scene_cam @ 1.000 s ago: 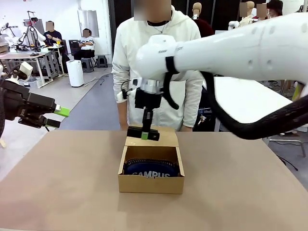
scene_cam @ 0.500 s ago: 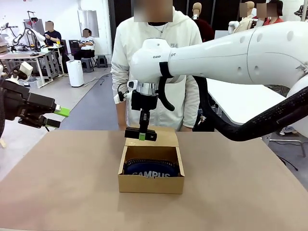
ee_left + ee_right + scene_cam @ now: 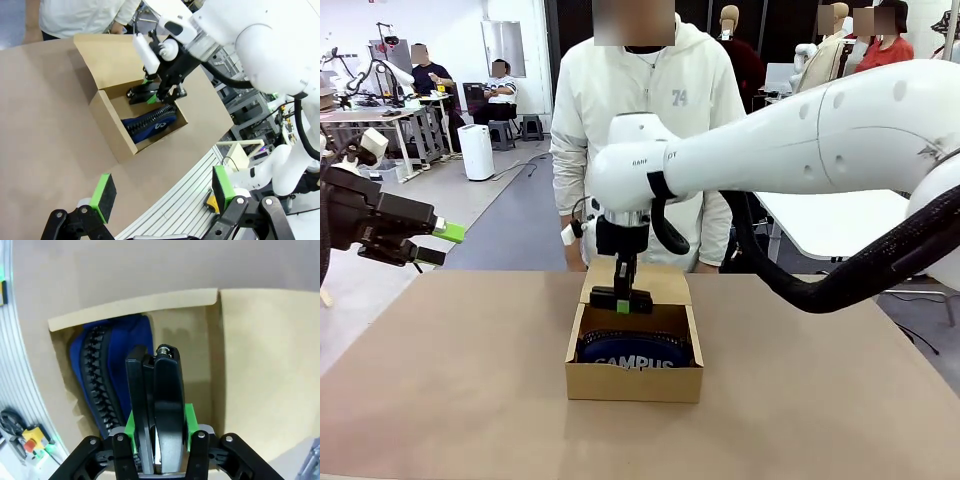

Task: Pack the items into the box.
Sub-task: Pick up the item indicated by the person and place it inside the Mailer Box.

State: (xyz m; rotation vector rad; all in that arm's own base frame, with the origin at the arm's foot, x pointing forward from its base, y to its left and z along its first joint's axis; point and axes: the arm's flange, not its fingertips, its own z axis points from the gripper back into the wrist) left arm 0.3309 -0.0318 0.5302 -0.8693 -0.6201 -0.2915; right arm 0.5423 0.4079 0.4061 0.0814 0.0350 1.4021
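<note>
stapler [image 3: 621, 299] held level, parallel to pouch [image 3: 634, 352]

A brown surface [image 3: 440, 380] spans the lower frame, with a person [image 3: 660, 110] in a white hooded top standing behind it at upper centre. A white floor unit [image 3: 476, 152] stands upper left.

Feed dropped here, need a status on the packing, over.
Right gripper shut on stapler, low over box, above gap behind pouch. Left gripper open, off to the side. Nothing blocking the gap.
</note>
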